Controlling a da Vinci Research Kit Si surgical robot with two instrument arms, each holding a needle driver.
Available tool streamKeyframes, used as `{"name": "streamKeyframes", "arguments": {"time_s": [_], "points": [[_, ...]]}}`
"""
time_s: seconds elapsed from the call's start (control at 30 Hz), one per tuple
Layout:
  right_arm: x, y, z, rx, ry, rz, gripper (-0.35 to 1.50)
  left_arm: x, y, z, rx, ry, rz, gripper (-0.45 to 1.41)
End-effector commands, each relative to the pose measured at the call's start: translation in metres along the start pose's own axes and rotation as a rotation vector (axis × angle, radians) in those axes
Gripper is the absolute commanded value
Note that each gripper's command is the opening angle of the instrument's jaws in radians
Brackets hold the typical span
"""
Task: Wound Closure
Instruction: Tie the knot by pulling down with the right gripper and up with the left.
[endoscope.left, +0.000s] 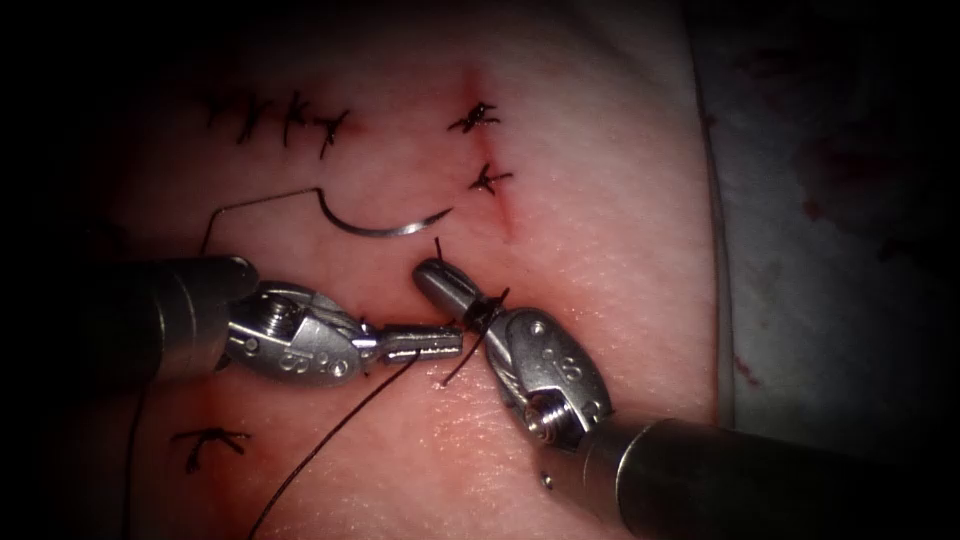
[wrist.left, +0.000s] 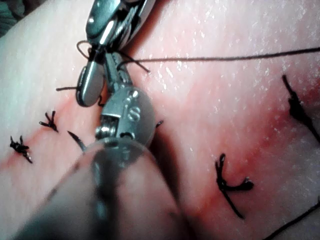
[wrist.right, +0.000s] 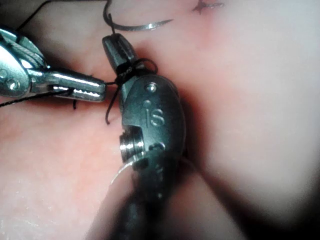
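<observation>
The curved needle (endoscope.left: 385, 228) (wrist.right: 145, 25) lies free on the tissue (endoscope.left: 600, 260), left of the cut (endoscope.left: 505, 215), held by neither tool. My left tool (endoscope.left: 430, 342) (wrist.left: 117, 75) reaches in from the left, shut on the dark thread (endoscope.left: 330, 440) that trails down and left. My right tool (endoscope.left: 435, 278) (wrist.right: 116, 50) comes from the lower right with a thread loop (endoscope.left: 485, 312) (wrist.right: 125, 70) wound around its shut jaws. A short thread end (endoscope.left: 437, 246) sticks out at their tip. The two tools' tips lie close together over the cut.
Tied stitches (endoscope.left: 480, 118) (endoscope.left: 490, 180) close the cut above the tools. More stitches (endoscope.left: 285, 120) sit at the upper left and one (endoscope.left: 210, 442) at the lower left. A stained cloth (endoscope.left: 830, 200) lies beyond the tissue's right edge.
</observation>
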Motion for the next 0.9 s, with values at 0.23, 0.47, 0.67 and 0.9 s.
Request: {"name": "streamKeyframes", "arguments": {"time_s": [0.23, 0.47, 0.67, 0.9], "points": [[-0.0027, 0.0, 0.0006, -0.004, 0.015, -0.029, -0.35, -0.0003, 0.0004, 0.0003, -0.009, -0.002, -0.014, -0.45], [-0.0041, -0.0015, -0.0038, -0.017, 0.001, -0.056, -0.35, -0.0012, -0.0018, -0.0009, -0.004, -0.028, -0.035, -0.45], [-0.0027, -0.0053, -0.0096, -0.087, -0.069, -0.082, -0.35, -0.0028, -0.0052, -0.0017, 0.002, -0.048, -0.071, -0.45], [-0.0029, -0.0085, -0.0132, -0.139, -0.109, -0.139, -0.35, -0.0041, -0.0074, -0.0005, 0.014, -0.066, -0.072, -0.45]]}}
